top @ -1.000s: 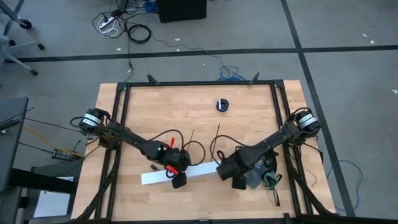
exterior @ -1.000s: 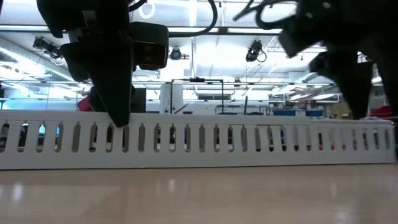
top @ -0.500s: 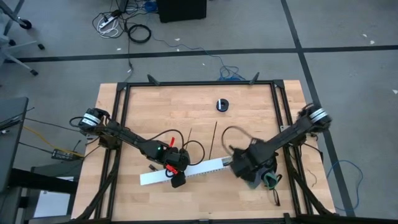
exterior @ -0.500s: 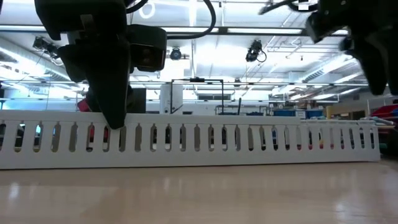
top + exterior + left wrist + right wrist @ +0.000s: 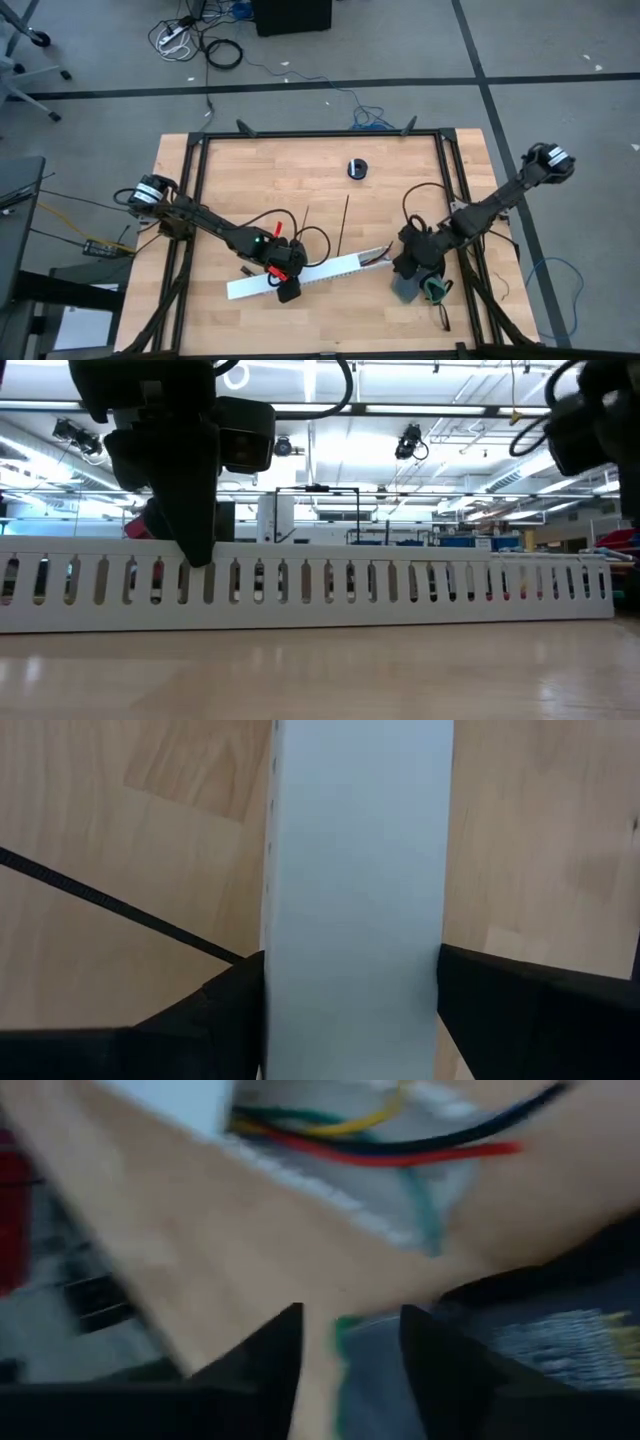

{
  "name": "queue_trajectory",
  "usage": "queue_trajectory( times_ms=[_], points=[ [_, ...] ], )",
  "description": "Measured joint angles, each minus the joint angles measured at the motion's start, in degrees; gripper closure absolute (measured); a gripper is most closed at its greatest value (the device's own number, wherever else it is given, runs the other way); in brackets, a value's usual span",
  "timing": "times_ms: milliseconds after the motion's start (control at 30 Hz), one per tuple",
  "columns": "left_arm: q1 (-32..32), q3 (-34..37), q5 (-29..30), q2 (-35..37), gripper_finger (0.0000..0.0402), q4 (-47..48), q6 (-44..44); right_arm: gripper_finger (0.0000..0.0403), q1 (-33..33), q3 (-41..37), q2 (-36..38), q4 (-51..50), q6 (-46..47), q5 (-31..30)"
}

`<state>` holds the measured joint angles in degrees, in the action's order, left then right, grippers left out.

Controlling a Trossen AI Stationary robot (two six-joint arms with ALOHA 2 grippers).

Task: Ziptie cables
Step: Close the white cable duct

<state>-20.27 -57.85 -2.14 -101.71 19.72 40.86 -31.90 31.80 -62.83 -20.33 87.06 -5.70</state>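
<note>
The cables (image 5: pixel 376 257) are coloured wires that lie in a long white slotted channel (image 5: pixel 330 268) and stick out of its right end; the right wrist view shows them as red, yellow and dark strands (image 5: pixel 400 1142). Two thin black zipties (image 5: pixel 305 222) (image 5: pixel 344 226) lie flat on the table beyond the channel, and one (image 5: pixel 110 905) shows beside it. My left gripper (image 5: pixel 287 287) is shut on the channel. My right gripper (image 5: pixel 402 264) stands open by the table's right side, a little off the wire ends, with nothing between its fingers (image 5: pixel 275 1355). My left gripper pinches the channel's two long sides (image 5: pixel 278 955) between its two fingers (image 5: pixel 225 1000), about a third of the way along from the channel's left end. The fingers come steeply from above and lie across the channel. The channel rests flat on the table.
A small black round object (image 5: pixel 358 168) sits near the table's far edge. A grey object (image 5: pixel 408 287) with something green (image 5: pixel 433 291) lies near the right front corner, beside my right gripper. A black frame (image 5: pixel 320 134) runs around the tabletop.
My right gripper has drawn back from the channel's right end toward the table's right edge and rolled about its own axis, uncovering that end and the wires sticking out of it. The left gripper has kept its hold.
</note>
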Motion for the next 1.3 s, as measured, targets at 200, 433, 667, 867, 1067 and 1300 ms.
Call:
queue_trajectory(
  times_ms=[200,433,667,867,1067,1300],
  points=[
    [0.02,-0.46,0.84,-0.04,0.0161,-0.50,0.99,0.0387,-2.93,-0.84,-0.69,-8.39,0.79,-4.93],
    [-0.13,-0.52,1.37,-0.02,0.0161,-0.65,1.56,0.0402,-3.20,-1.71,-0.76,-8.86,0.13,-7.24],
    [-0.13,-0.52,2.01,-0.02,0.0161,-1.92,1.62,0.0402,-1.71,-5.63,-0.78,-2.93,-1.03,-8.16],
    [-0.07,-0.47,2.80,-0.09,0.0161,-3.55,2.65,0.0402,-0.83,-7.83,-4.00,2.18,-1.81,-7.71],
    [-0.07,-0.44,3.33,-0.11,0.0161,-4.72,4.28,0.0403,0.46,-7.70,-12.09,14.29,-4.36,-5.92],
    [-0.07,-0.48,3.56,-0.14,0.0161,-4.97,4.81,0.0403,1.66,-5.83,-16.80,16.66,-5.70,-4.69]
  ],
)
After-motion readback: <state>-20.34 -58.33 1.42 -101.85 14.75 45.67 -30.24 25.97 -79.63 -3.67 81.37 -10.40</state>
